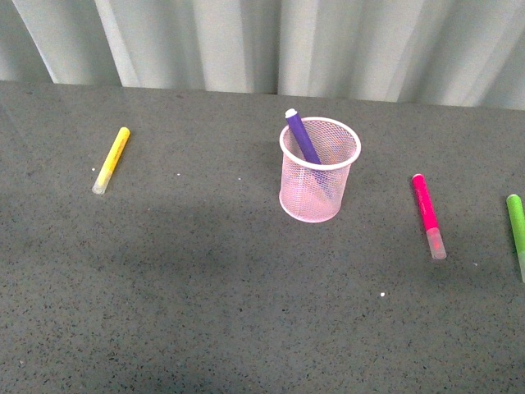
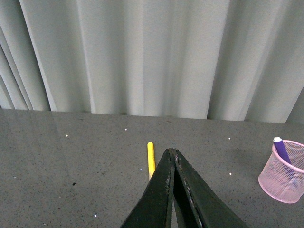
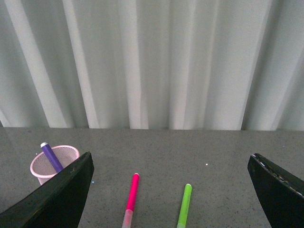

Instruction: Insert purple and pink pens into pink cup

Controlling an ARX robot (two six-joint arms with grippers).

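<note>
The left gripper [image 2: 172,156] is closed, its two black fingers [image 2: 159,199] pressed flat against each other along their length and narrowing to a single point at the tips. The right gripper [image 3: 171,159] is spread wide, with one dark finger [image 3: 61,194] at each edge of its wrist camera's picture and a broad gap between the tips. Both grippers point forward and slightly downward.
</note>
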